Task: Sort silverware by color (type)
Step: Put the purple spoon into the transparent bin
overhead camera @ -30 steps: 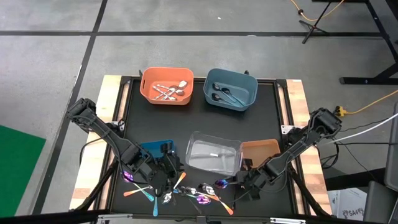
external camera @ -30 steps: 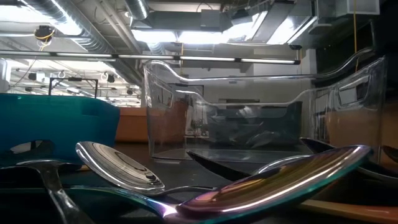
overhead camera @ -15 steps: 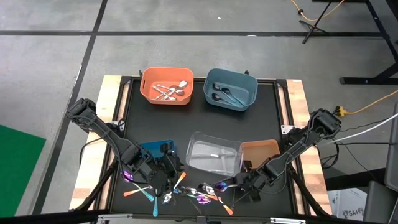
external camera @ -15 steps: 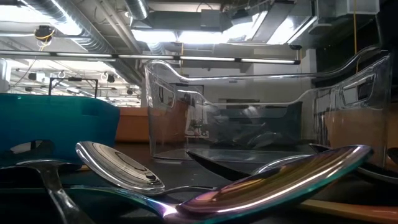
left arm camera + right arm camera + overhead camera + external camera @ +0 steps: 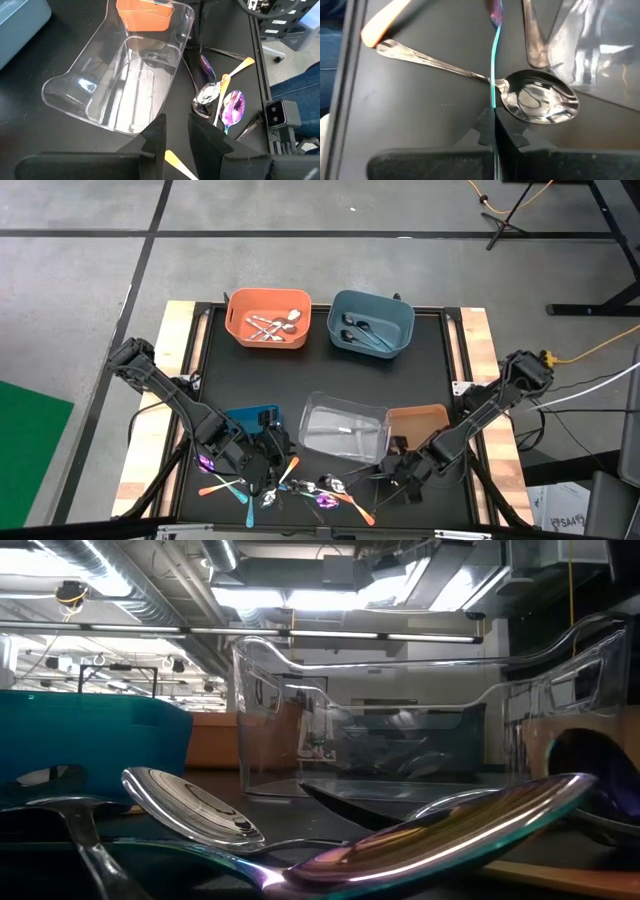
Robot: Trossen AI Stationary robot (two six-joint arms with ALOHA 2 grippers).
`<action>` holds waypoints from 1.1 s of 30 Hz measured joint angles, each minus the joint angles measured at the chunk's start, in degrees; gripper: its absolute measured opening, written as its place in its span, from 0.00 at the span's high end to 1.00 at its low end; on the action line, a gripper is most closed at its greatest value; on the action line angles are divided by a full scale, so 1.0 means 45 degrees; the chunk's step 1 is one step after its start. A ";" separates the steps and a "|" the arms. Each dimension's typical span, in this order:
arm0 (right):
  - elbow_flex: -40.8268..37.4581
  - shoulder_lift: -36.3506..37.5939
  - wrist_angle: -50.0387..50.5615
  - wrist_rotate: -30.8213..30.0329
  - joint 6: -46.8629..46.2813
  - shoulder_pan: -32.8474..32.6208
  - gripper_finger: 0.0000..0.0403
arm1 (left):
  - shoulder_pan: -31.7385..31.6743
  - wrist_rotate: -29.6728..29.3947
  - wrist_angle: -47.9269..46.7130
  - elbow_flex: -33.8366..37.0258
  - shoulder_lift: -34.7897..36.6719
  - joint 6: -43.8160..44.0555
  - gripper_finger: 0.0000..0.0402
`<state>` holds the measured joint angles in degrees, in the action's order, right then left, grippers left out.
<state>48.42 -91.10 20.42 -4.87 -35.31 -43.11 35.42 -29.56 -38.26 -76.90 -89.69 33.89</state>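
Silverware (image 5: 300, 488) lies scattered along the table's near edge: silver, iridescent, and orange- and teal-handled pieces. My right gripper (image 5: 385, 472) (image 5: 495, 131) stands at the heap's right end, shut on an iridescent purple-teal spoon (image 5: 493, 75). The spoon shows edge-on, with its purple bowl (image 5: 495, 10) far from the fingers. A silver spoon (image 5: 540, 102) lies flat under it. My left gripper (image 5: 270, 463) (image 5: 177, 132) hangs over the heap's left part, open by a narrow gap. An orange handle's end shows between its fingertips, lying below them, not held. My right gripper pinches the end of the iridescent spoon's handle (image 5: 494, 112) between its two fingers. The fingers slant down from the table's right side and lie along the handle. The spoon reaches out from the fingers toward the left, on edge, over the silver spoon.
At the far side, an orange bin (image 5: 235, 320) holds silver pieces and a blue bin (image 5: 400, 330) holds dark ones. A clear bin (image 5: 343, 427), a brown bin (image 5: 417, 423) and a small teal bin (image 5: 250, 420) stand just behind the heap, close to both grippers.
My right gripper has raised the iridescent spoon a little. Its purple bowl, flat beside the silver spoon a second ago, now shows only as a thin line from above. In the low view a dark rounded shape has come up at the right.
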 joint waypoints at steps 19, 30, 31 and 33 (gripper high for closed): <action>-0.0107 0.0411 -0.0160 0.0136 -0.0073 0.0002 1.00 | 0.0000 -0.0001 0.0000 0.0000 0.0000 0.0000 0.81; -0.0107 0.0411 -0.1726 0.0224 -0.0083 0.0005 0.97 | 0.0005 -0.0001 0.0000 -0.0002 0.0000 0.0000 0.81; -0.0107 0.0411 -0.1728 0.0218 -0.0087 0.0005 0.95 | 0.0000 -0.0001 0.0000 -0.0002 0.0000 0.0000 0.81; -0.0112 0.0411 -0.1752 0.0209 -0.0087 0.0005 0.90 | 0.0001 -0.0001 0.0000 -0.0002 0.0000 0.0000 0.81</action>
<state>47.92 -89.25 12.54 -3.92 -35.70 -43.09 35.43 -29.56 -38.26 -76.91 -89.69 33.89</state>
